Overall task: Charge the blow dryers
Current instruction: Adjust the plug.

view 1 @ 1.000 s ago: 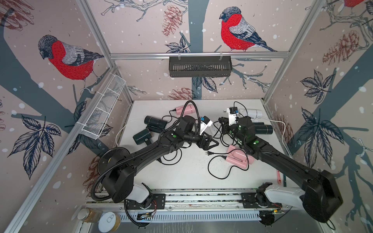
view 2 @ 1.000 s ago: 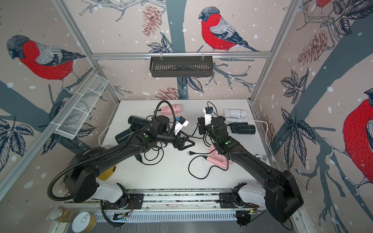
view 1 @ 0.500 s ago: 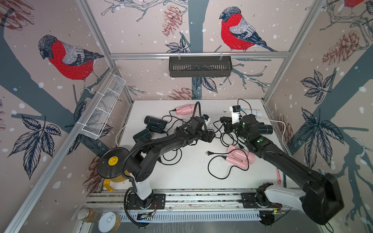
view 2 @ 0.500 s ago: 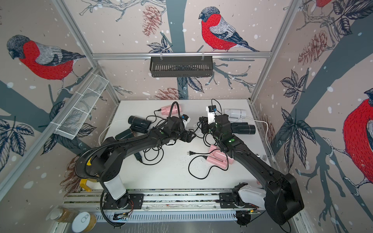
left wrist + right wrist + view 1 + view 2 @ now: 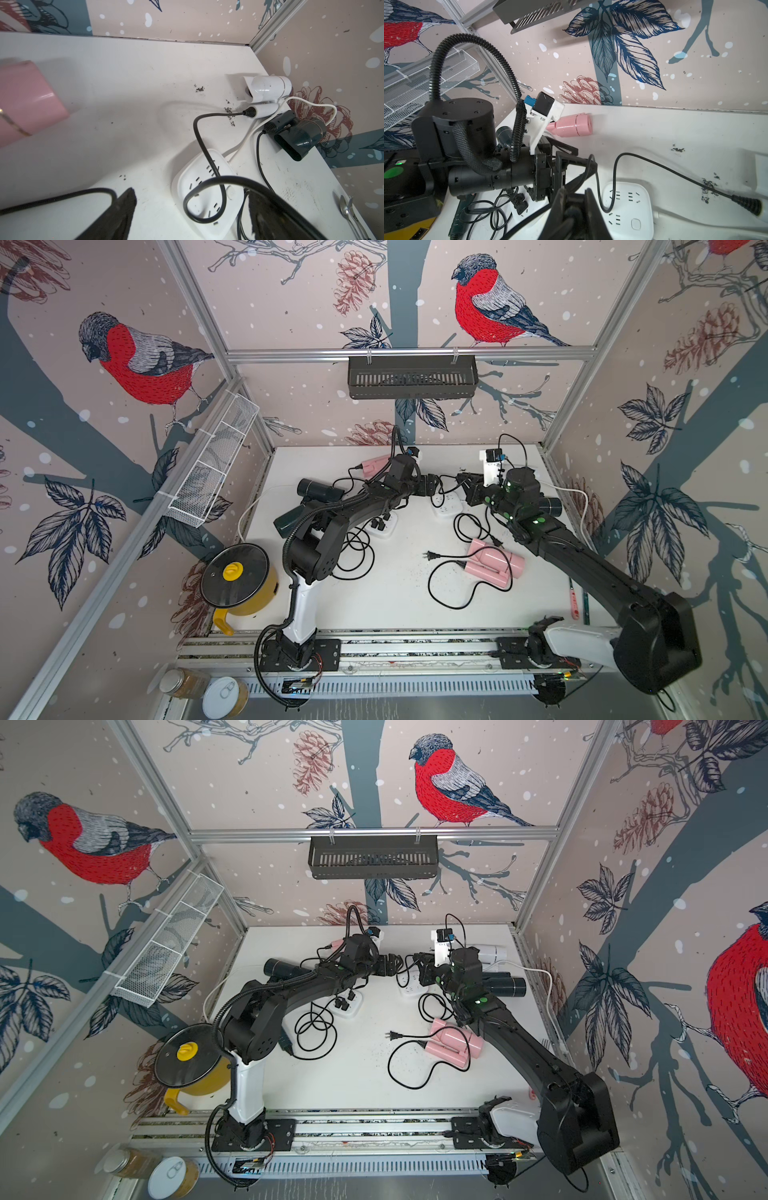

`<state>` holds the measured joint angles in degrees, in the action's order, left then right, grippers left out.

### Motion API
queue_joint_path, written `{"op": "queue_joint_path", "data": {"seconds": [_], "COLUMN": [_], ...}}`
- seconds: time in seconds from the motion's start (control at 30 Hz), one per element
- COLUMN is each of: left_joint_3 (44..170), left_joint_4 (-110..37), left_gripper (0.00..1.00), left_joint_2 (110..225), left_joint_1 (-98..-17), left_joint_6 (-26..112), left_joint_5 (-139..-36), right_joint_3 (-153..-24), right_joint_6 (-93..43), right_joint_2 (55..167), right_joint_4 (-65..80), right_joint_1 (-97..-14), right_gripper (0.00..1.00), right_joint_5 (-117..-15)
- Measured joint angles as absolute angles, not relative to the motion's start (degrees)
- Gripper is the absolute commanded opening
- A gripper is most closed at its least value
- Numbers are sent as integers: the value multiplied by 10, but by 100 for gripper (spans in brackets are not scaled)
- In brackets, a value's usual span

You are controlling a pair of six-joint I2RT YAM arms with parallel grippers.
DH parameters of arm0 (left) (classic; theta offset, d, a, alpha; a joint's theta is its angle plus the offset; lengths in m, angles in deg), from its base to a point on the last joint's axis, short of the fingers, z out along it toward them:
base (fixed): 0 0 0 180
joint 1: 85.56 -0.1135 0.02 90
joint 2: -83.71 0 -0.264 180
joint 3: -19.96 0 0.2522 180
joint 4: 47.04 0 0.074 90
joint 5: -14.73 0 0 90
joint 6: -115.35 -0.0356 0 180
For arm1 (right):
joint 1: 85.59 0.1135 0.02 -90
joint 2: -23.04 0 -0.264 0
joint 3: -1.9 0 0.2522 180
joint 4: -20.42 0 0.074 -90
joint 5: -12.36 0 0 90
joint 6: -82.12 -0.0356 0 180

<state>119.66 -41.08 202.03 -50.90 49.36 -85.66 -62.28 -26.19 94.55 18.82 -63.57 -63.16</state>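
Observation:
My right gripper [image 5: 575, 209] is shut on a black plug just above the white power strip [image 5: 629, 207] at mid-back of the table [image 5: 395, 605]. My left gripper [image 5: 191, 216] stands open facing it over the same strip [image 5: 207, 191], a black cord looping between its fingers. In both top views the grippers [image 5: 430, 485] [image 5: 467, 485] nearly meet. Blow dryers lie around: pink at the back [image 5: 376, 464], pink in front [image 5: 494, 564] with a loose plug [image 5: 432, 556], black [image 5: 318, 489] and dark green [image 5: 291, 520] at left, black [image 5: 548, 506] and white [image 5: 492, 952] at right.
A second power strip [image 5: 384, 526] holds several plugs, with coiled cords beside it. A yellow pot with a black lid [image 5: 239, 576] stands front left. A black shelf [image 5: 411, 377] hangs on the back wall, a wire basket [image 5: 212, 464] on the left wall. A spoon [image 5: 347, 209] lies at the right edge.
My left arm has swung toward the back, bringing its open gripper up to the middle power strip. The right gripper has shifted slightly backward with the plug.

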Motion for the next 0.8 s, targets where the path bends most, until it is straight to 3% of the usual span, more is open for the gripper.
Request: {"op": "queue_joint_path", "data": {"seconds": [0.53,0.8], "left_joint_3": [1432,1376], "left_joint_4": [-415,-388], "left_gripper": [89,89], "left_joint_2": [2165,2148], "left_joint_1": [-580,-595], "left_joint_6": [488,476], "left_joint_5": [-798,-792], "right_joint_3": [-733,-769], "right_joint_6": [-284,-254], "right_joint_2": [1174,1251], "right_joint_4": [218,183], "right_joint_1": [-659,-642], "right_gripper": [10,7], "right_joint_5": [-588,-618]}}
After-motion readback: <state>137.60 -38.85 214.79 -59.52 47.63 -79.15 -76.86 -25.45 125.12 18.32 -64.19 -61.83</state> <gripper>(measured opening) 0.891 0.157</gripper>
